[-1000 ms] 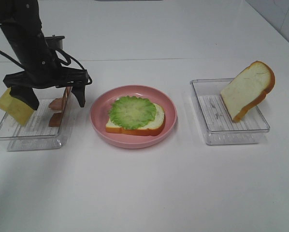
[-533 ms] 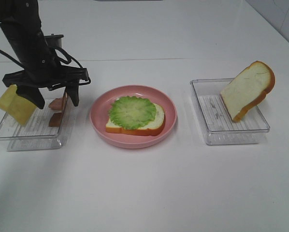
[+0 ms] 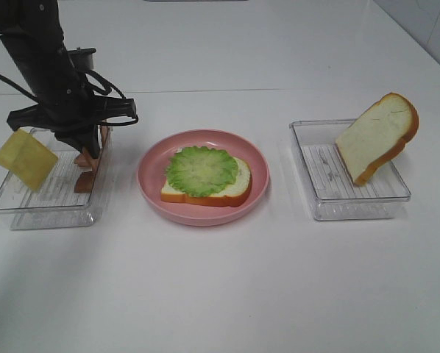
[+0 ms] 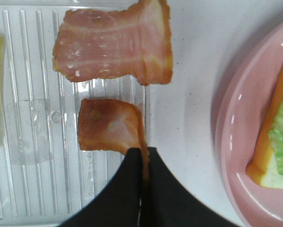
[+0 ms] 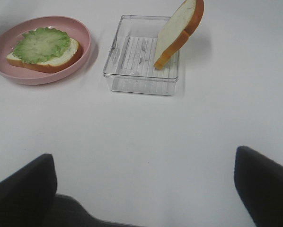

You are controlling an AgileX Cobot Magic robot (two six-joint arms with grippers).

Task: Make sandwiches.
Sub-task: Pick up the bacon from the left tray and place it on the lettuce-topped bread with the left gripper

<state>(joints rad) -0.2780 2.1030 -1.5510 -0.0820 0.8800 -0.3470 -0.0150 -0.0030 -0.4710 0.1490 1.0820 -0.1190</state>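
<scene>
White table (image 3: 227, 294) fills the scene, with three dishes set in a row across it. At the middle sits a pink plate (image 3: 260, 187) holding a bread slice (image 3: 238, 187) lying flat, and a lettuce leaf (image 3: 201, 170) rests on top of that slice. On the left side stands a clear tray (image 3: 29, 213). A cheese square (image 3: 25, 159) leans tilted against its outer wall, and two pieces of bacon lie at the end nearer the plate. The large bacon strip (image 4: 113, 47) lies flat on the ribbed floor, with one end over the tray's rim. The small bacon strip (image 4: 108, 127) lies just beside it, apart from it. The left gripper (image 4: 144, 156) reaches down into this tray, its fingers pressed together and pinching the edge of the small bacon strip, which rests on the tray floor. On the right side a second clear tray (image 3: 352, 209) holds the second bread slice (image 3: 374, 136), propped up on its crust and leaning over the tray's far outer corner. The right gripper (image 5: 144, 153) hangs over bare table nearer the front, well apart from that tray, its fingers spread wide and holding nothing.
</scene>
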